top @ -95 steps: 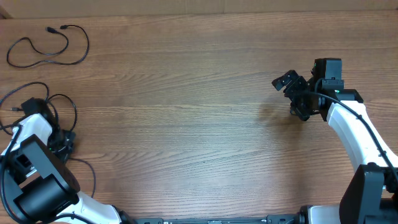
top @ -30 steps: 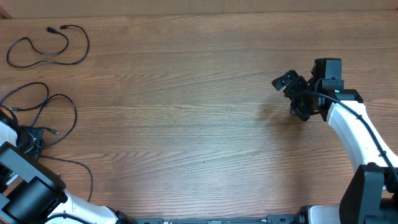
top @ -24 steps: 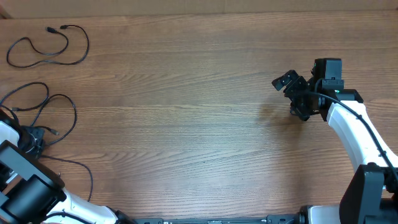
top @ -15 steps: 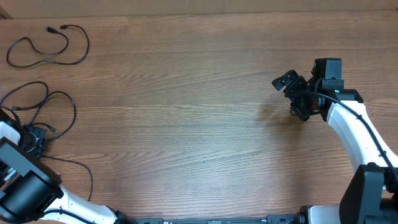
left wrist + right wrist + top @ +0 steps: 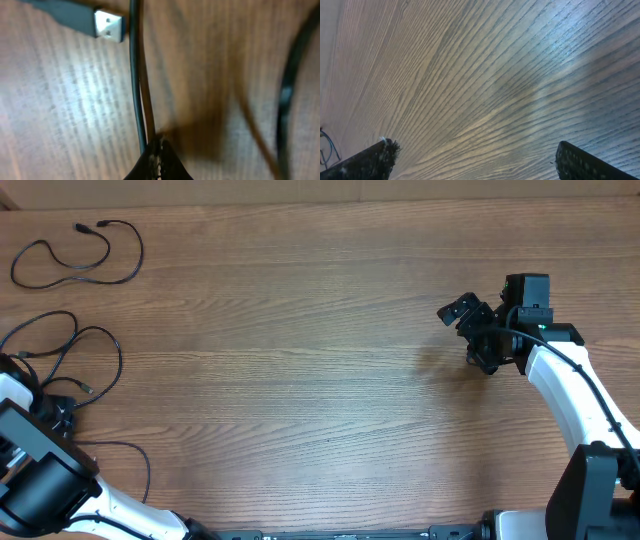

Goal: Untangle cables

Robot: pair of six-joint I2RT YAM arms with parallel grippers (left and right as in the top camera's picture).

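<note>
Jaws pinching cable [image 5: 135, 75], left arm [image 5: 35, 455] low

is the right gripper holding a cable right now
No, the right gripper stands open over the bare wood table, with nothing between its jaws.

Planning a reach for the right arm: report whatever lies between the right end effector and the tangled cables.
Nothing visible. Only bare wooden table separates the right end effector from the tangled cables at the left edge; the separate cable lies off that line.
</note>
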